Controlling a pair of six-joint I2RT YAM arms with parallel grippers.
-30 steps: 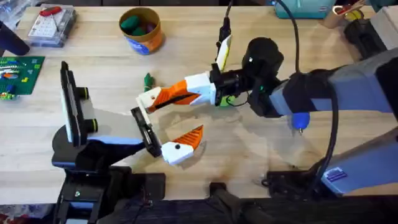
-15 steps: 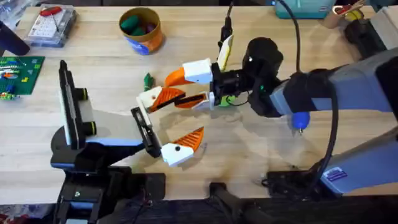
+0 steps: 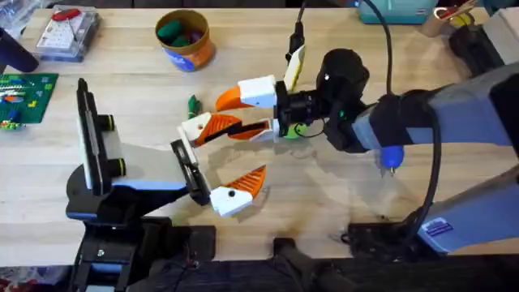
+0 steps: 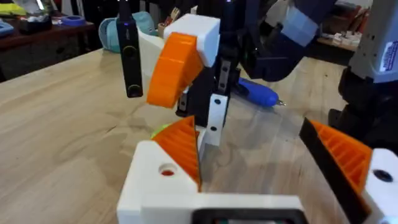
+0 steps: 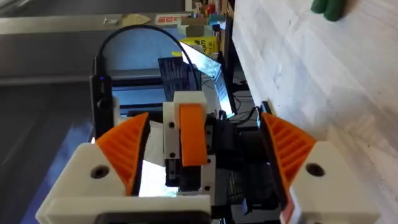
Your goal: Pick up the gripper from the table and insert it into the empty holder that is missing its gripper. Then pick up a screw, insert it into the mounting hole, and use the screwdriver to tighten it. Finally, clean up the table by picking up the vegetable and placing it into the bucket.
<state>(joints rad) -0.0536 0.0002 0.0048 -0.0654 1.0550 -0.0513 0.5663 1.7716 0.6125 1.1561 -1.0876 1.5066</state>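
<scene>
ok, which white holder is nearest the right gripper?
The holder with the ribbed orange wedge, beside the small green vegetable; the right gripper's open jaws straddle that wedge. The other holder bears a ribbed finger, black dot.

Arms black and grey; black cables; fingers (image 3: 243, 99) white-based with orange ribbed pads, dark dot each.

Pale wood bench (image 3: 122, 85), light grain, evenly lit. Clear plastic parts box (image 3: 69, 32) at 10 o'clock corner, green circuit board (image 3: 24, 97) by 9 o'clock edge. Teal case (image 3: 405, 10) at 1 o'clock. Dim cluttered workshop benches (image 4: 37, 37) behind.
</scene>
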